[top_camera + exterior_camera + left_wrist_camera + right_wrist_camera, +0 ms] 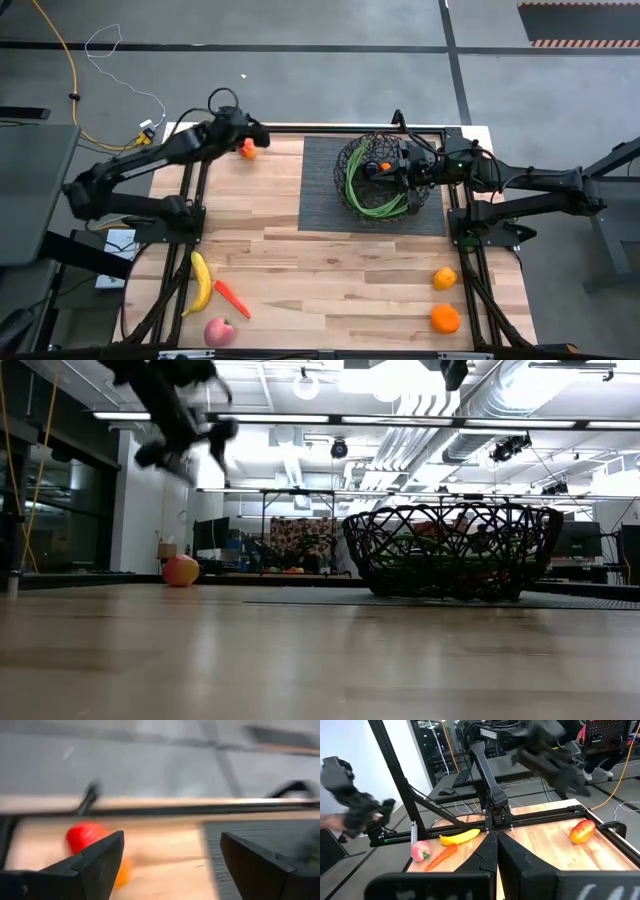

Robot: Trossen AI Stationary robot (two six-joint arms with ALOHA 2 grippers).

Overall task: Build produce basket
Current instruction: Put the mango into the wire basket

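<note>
Two-part status: you've got some produce loaded, most still out. Green beans [372,200] and one small orange-coloured piece [385,166] sit inside the basket [352,158], which stands on the dark mat [320,185] around 1 o'clock from table centre. Your left gripper [257,137] hovers over the red-yellow mango [247,150] at about 11 o'clock; the low view shows it lifted above the table, and the left wrist view shows its fingers [97,860] spread wide with nothing between them, the mango lying on the wood beneath. Your right gripper [400,172] is high above the basket, jaws pressed together, holding nothing visible. Still to load: the mango, the banana [202,283], carrot [232,297] and apple [219,331] grouped near 7 o'clock, and two oranges [444,278] [445,318] near 5 o'clock. My read: you're under halfway, and the mango looks like the piece you're reaching for now. The banana and carrot lie nearly touching, so watch for a double grab.
</note>
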